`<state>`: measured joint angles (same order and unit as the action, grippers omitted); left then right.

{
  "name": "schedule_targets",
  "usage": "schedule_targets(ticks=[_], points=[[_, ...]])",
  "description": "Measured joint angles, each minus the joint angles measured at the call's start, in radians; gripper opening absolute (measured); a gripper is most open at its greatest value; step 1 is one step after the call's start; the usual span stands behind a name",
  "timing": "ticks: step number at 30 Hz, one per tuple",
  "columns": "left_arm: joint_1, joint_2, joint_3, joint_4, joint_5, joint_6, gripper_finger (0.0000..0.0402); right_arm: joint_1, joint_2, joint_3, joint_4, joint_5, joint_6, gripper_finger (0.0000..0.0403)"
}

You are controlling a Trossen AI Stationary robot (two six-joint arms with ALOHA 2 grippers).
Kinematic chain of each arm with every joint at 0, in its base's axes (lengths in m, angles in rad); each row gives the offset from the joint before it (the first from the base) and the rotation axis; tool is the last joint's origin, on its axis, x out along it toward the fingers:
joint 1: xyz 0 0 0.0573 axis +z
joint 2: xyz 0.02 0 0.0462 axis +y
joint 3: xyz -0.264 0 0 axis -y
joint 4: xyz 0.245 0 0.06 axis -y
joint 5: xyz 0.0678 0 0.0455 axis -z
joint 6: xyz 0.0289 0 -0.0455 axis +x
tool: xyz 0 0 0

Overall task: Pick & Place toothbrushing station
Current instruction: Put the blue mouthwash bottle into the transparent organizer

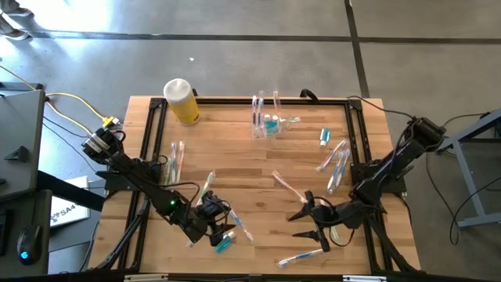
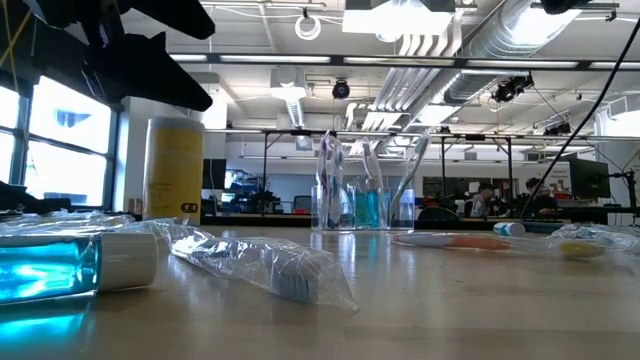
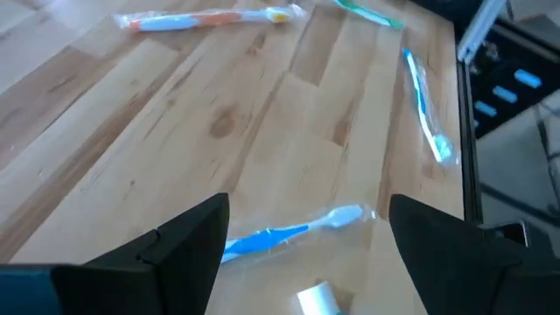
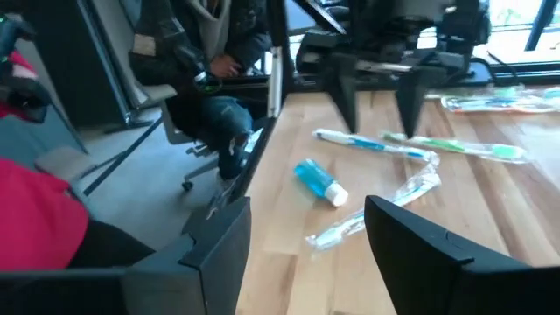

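Nearest, lower centre of the high view: right gripper high over the wood table, fingers part open, nothing betw them. Just below it a wrapped blue-handled clear toothbrush lies flat by the front edge, long axis roughly left-right across the frame. Right arm is nearer to this one, so probably its next pick: drop toward the front edge w/ fingers across the handle.

Left gripper, lower left of centre, wide open & empty; a small teal white-capped tube sits just below-right of it, wrapped brushes alongside.

Mid table: pink-tinted toothbrush lies diagonal, more wrapped brushes at right.

Far, top centre: small clear plastic cup, upright, w/ several brushes & a teal tube in it. Yellow cylinder container w/ white top upper left, apart from the cup
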<state>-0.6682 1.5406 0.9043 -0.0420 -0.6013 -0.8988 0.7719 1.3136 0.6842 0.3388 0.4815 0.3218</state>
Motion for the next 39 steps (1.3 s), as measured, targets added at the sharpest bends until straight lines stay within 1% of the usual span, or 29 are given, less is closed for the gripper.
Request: schedule_targets(ticks=[5,7,10,13,15,16,18,20,23,26,28,31,36,39], points=[[0.000,0.000,0.000,0.034,-0.007,0.003,0.0307,0.023,0.002,0.000,0.003,0.018,0.000,0.0215],[0.000,0.000,0.000,0.033,-0.007,0.003,0.0316,0.022,0.002,0.000,0.002,0.018,0.000,0.0215],[0.000,0.000,0.000,0.032,-0.007,0.013,0.0346,0.022,0.002,0.000,0.003,0.018,-0.001,0.0215],[0.000,0.000,0.000,0.039,-0.004,-0.016,0.0384,0.022,0.002,0.000,0.003,0.018,-0.008,0.0215],[0.000,0.000,0.000,0.058,0.049,-0.022,0.0395,0.018,0.002,0.000,0.003,0.018,-0.011,0.0215],[0.000,0.000,0.000,0.073,0.076,-0.023,0.0394,0.015,0.002,0.000,0.002,0.018,-0.011,0.0215],[-0.001,0.000,0.004,0.091,0.128,-0.027,0.0386,0.011,0.002,0.000,0.003,0.018,-0.011,0.0215],[-0.014,0.000,0.031,0.056,0.148,-0.016,0.0377,0.011,0.002,0.000,0.002,0.019,-0.011,0.0215],[-0.034,0.022,0.125,-0.089,0.116,0.015,0.0369,0.011,0.002,0.000,0.002,0.018,-0.007,0.0215],[-0.050,0.064,0.258,-0.305,0.109,0.022,0.0368,0.011,0.002,0.000,0.002,0.018,-0.003,0.0215],[-0.053,0.109,0.366,-0.404,0.104,0.024,0.0367,0.011,0.002,0.000,0.003,0.018,-0.001,0.0215],[-0.054,0.195,0.503,-0.599,0.104,0.025,0.0367,0.011,0.002,0.000,0.003,0.018,0.019,0.0215],[-0.052,0.349,0.685,-0.852,0.127,-0.109,0.0367,0.012,0.002,0.000,0.000,0.016,0.038,0.0215],[-0.045,0.433,0.748,-1.019,0.140,-0.269,0.0367,0.012,0.002,0.000,-0.007,0.015,0.048,0.0215]])
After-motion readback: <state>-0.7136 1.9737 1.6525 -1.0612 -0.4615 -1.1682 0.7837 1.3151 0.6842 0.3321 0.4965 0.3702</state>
